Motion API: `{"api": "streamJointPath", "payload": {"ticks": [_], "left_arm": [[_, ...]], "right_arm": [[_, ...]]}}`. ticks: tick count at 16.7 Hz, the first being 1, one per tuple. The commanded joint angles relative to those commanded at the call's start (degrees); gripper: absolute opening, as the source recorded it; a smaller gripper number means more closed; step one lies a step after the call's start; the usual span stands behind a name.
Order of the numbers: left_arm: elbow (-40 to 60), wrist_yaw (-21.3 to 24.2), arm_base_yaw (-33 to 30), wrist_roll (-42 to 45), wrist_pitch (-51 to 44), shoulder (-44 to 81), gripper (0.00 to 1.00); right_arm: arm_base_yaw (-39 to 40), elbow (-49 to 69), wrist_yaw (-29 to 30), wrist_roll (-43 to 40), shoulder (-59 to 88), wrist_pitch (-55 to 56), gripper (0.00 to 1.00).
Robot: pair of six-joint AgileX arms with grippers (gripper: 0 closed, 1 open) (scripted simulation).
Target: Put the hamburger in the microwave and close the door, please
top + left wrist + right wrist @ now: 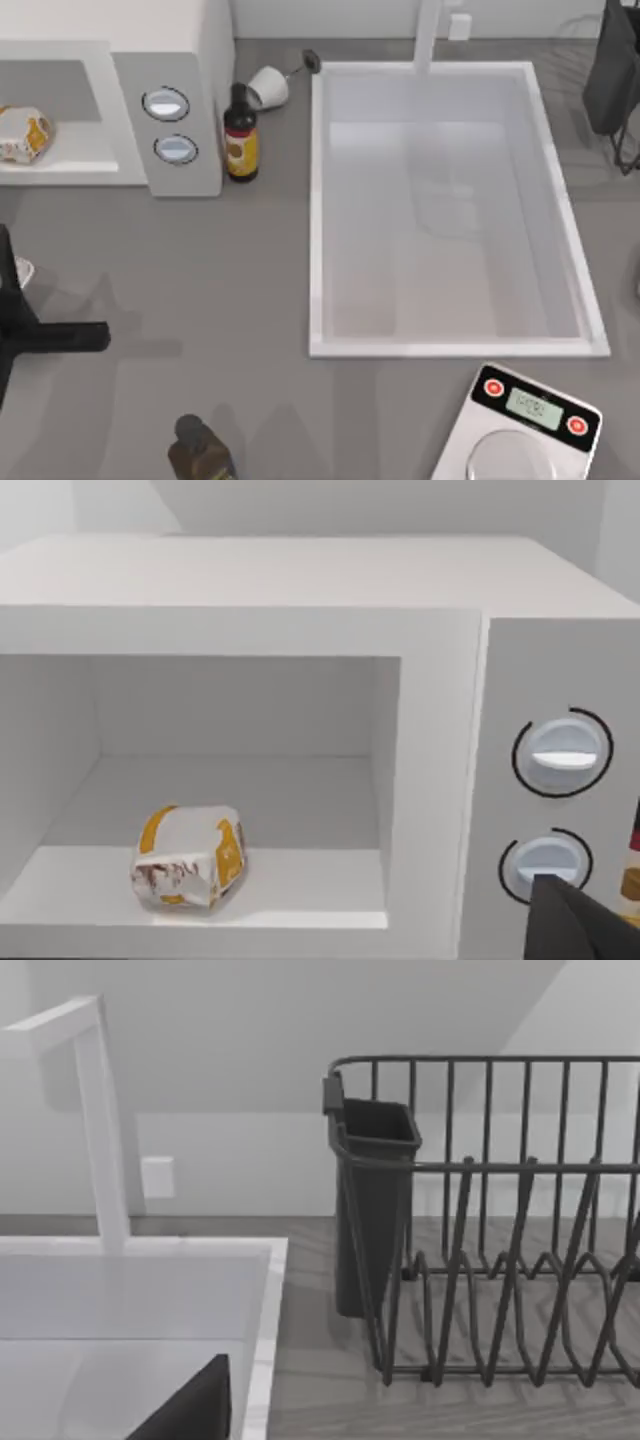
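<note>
The hamburger (22,135) in its white and yellow-orange wrapper lies on the floor of the microwave (180,40), toward the cavity's left side, with nothing touching it. In the left wrist view the hamburger (188,858) sits near the front lip of the microwave (440,780). Two silver dials (560,755) are on the side panel. The cavity stands open and the door is out of view. My left gripper (45,335) hovers at the table's left edge, in front of the microwave and apart from it. My right gripper (612,70) is parked at the far right.
A brown bottle (240,135) stands right of the microwave, with a tipped white cup (268,87) behind it. A white sink (320,220) fills the middle right. A second bottle (200,455) and a scale (530,420) sit at the front edge. A dark dish rack (500,1260) is near the right arm.
</note>
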Motion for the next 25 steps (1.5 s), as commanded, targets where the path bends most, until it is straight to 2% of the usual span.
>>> {"api": "streamJointPath", "payload": {"ticks": [6, 11, 13, 15, 18, 25], "left_arm": [[-0.4, 3.1, 3.2, -0.1, -8.0, -8.3, 0.0], [-0.2, 3.1, 3.1, -0.1, -8.0, -8.3, 0.0], [1.4, 4.8, 4.7, 0.7, -9.4, -6.7, 0.0], [5.4, 8.4, 8.7, 2.5, -12.4, -2.9, 0.0], [15.6, 16.2, 18.4, 6.7, -18.6, 6.6, 0.0], [45.0, 39.4, 49.0, 23.6, -38.8, 37.8, 0.0]], "right_arm": [[0.0, 0.0, 0.0, 0.0, 0.0, 0.0, 1.0], [0.0, 0.0, 0.0, 0.0, 0.0, 0.0, 1.0], [0.0, 0.0, 0.0, 0.0, 0.0, 0.0, 1.0], [0.0, 0.0, 0.0, 0.0, 0.0, 0.0, 1.0], [0.0, 0.0, 0.0, 0.0, 0.0, 0.0, 1.0], [0.0, 0.0, 0.0, 0.0, 0.0, 0.0, 1.0]]}}
